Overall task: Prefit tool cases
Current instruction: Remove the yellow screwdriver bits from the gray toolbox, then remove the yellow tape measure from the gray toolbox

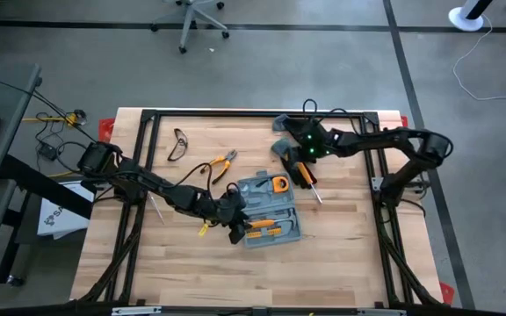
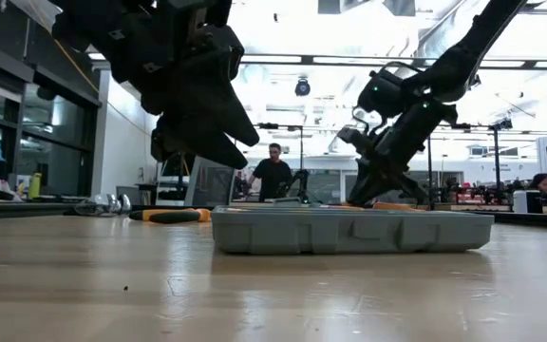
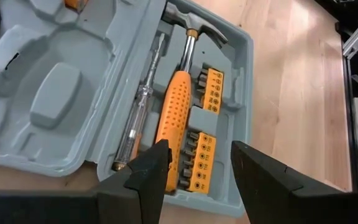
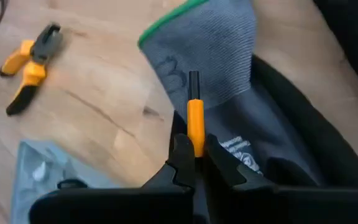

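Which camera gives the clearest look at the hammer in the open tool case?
The left wrist view: the hammer lies in the tool case, steel head and orange handle plain, beyond the open left gripper. The high view shows only orange specks in the case; the low view shows just its wall; the right wrist view misses it.

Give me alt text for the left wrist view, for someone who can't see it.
The open left gripper hovers over an open grey tool case holding an orange-handled hammer, a screwdriver and orange bit racks. Bare wooden table lies beyond.
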`<action>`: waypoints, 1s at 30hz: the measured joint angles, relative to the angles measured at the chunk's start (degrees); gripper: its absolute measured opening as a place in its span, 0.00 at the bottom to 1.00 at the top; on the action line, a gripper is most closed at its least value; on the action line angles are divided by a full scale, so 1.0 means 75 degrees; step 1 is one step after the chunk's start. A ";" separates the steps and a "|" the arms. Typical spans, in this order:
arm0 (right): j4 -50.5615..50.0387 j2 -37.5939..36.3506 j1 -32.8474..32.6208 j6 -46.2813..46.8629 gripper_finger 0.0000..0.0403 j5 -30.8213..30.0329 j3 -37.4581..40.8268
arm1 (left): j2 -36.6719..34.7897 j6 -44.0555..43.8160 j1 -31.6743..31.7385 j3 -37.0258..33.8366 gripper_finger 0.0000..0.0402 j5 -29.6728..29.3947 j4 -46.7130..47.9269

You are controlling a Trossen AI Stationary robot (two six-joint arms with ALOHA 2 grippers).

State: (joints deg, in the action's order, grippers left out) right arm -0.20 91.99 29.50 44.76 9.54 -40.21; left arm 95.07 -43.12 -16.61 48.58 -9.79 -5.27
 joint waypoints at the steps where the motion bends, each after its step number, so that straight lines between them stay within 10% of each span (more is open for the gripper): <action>1: 0.0023 0.0023 0.0000 0.0005 0.03 -0.0006 0.0000 | 0.0000 -0.0019 0.0002 0.0000 0.41 0.0001 0.0008; 20: -0.0816 -0.1726 -0.0103 -0.0385 0.18 -0.0166 0.0015 | -0.0006 -0.0174 -0.0007 0.0000 0.41 -0.0054 0.0487; 30: -0.0514 -0.3183 -0.3445 0.1156 0.18 -0.1292 0.0015 | -0.0006 0.0623 0.0522 0.0000 0.41 0.0175 -0.0071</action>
State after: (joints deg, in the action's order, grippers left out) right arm -4.05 68.12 3.66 53.43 -0.14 -40.10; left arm 95.02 -38.45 -12.70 48.58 -8.48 -5.80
